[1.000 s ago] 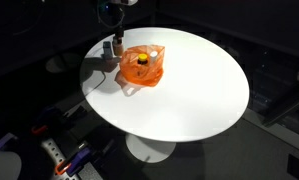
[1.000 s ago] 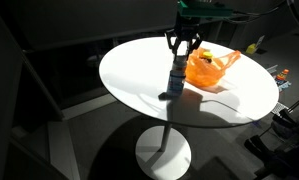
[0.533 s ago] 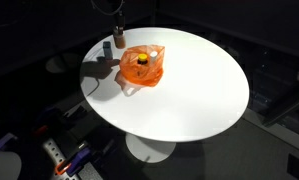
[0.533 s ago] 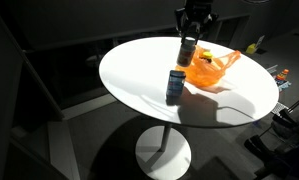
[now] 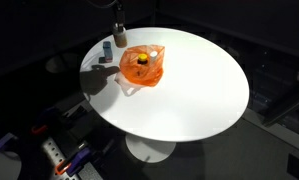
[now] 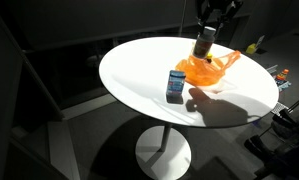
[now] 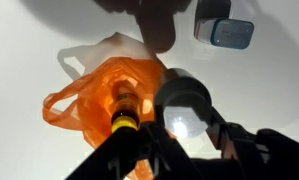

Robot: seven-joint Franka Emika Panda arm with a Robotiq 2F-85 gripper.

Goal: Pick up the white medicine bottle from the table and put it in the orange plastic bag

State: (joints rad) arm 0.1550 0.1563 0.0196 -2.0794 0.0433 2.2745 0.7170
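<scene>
My gripper (image 5: 118, 30) is shut on the white medicine bottle (image 5: 119, 41) and holds it in the air above the table (image 5: 199, 90), at the near edge of the orange plastic bag (image 5: 144, 68). In an exterior view the gripper (image 6: 207, 28) hangs with the bottle (image 6: 203, 46) just over the bag (image 6: 213, 68). In the wrist view the bottle's round pale end (image 7: 185, 106) sits between my fingers (image 7: 185, 135), right beside the crinkled bag (image 7: 94, 95).
A small blue-grey bottle (image 5: 107, 48) (image 6: 175, 85) (image 7: 225, 30) stands on the table next to the bag. A yellow-and-black object (image 5: 140, 62) (image 7: 124, 112) lies inside the bag. The white tabletop (image 6: 129, 70) is round, with dark floor all around.
My gripper has risen from the table with the white bottle in it and moved away from the blue-grey bottle towards the bag. The blue-grey bottle stays on the table.
</scene>
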